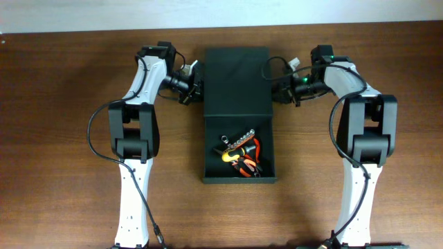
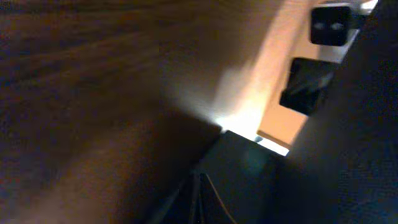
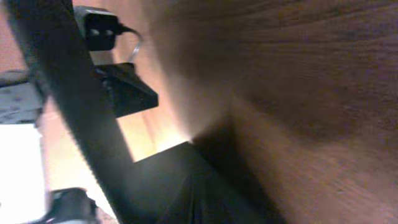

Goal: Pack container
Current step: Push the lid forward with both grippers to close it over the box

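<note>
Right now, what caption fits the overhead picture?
The left arm and right arm flank the open black container, hand tools piled inside.

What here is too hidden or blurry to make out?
Overhead: tools in the container are partly hidden by one another.
Overhead: whether left gripper and right gripper pinch the lid; their own bodies hide the contact.
Both wrist views: dark, blurred; only table, black edges and parts of the other arm show.

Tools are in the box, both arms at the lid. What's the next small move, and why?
Probably lift the lid slightly with both arms, starting its swing over the tools. It lies open behind the container, and the left gripper and right gripper seem to have jaws shut on its side edges.
</note>
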{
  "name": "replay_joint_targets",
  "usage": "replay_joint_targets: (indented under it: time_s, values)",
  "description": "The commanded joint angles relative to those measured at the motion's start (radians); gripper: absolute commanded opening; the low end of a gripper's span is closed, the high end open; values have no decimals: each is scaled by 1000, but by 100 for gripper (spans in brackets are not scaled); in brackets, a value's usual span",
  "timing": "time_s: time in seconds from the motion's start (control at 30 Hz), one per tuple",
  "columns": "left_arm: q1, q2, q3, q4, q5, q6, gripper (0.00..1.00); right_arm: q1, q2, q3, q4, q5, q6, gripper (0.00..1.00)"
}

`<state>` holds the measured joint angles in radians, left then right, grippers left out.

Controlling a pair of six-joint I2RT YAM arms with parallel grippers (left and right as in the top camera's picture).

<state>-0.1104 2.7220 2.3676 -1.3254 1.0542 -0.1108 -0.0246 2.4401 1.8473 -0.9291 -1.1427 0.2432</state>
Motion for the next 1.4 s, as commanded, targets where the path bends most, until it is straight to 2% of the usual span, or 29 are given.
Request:
replay_joint_targets:
  time_s: [0.0,0.23,0.37,0.63,0.77,1.37]
  values:
    - [17,12,28,-35,111,72,2,-5,8,0,3,-145,1,4]
    - [22,12,161,-254,129,239,2,-3,7,34,-4,-254,2,4]
    - [22,12,266,-363,128,285,2,-3,6,86,-83,-269,1,4]
    - [22,-45,320,-363,132,258,2,-3,-46,185,-268,-241,-48,4]
    - [22,-84,320,-363,132,257,2,-3,-104,218,-363,-153,-60,4]
    - [-5,-281,319,-363,128,166,2,-2,-297,220,-709,-80,-345,4]
